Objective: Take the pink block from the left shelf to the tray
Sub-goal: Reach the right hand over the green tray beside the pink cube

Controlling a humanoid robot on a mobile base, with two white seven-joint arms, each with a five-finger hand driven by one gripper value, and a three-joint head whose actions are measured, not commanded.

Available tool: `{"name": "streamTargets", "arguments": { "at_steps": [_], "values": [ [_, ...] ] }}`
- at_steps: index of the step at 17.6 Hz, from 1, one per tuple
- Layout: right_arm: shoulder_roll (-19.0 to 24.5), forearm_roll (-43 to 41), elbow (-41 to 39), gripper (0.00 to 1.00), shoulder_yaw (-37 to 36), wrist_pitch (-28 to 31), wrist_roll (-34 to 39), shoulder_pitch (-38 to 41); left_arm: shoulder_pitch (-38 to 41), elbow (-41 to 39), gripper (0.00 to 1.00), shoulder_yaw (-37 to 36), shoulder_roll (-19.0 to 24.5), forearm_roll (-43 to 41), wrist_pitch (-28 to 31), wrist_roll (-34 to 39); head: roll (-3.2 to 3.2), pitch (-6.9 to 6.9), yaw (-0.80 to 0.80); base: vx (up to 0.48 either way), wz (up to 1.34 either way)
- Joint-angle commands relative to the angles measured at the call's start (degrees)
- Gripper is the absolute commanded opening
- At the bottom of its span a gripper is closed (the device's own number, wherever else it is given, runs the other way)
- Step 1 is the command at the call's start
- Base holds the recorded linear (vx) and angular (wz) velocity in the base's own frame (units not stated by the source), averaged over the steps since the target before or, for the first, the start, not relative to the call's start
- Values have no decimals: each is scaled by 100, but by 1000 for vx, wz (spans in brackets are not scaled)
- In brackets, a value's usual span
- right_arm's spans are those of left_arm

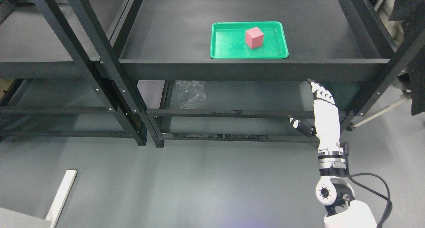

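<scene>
Already the pink block [254, 37] sits in the green tray [229, 52] on the shelf [252, 70], so the right robot hand [323, 110], fingers straight and empty below the shelf edge, should simply pull clear without bumping it.

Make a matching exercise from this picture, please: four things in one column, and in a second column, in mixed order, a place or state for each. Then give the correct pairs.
Column one:
1. pink block
2. green tray
3. right hand
4. clear plastic bag

Column two:
A. on the upper shelf of the right rack
B. below that shelf's front edge, fingers straight, holding nothing
C. inside the tray, right of its middle
D. crumpled on the lower level, left of the tray

Pairs: 1-C, 2-A, 3-B, 4-D
</scene>
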Motion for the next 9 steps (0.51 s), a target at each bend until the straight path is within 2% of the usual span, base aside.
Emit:
{"name": "streamTargets", "arguments": {
  "at_steps": [1,4,9],
  "values": [
    [-55,2007,-44,100,430,-62,-17,-237,-167,-100,100,0,100,0,-2,4,0,0,0,226,181],
    [-2,1937,-44,100,404,-79,194,-351,-176,-100,100,0,100,0,-2,4,0,0,0,260,142],
    [6,1665,-61,100,412,-254,125,-483,-167,-100,100,0,100,0,-2,4,0,0,0,290,78]
  ]
}}
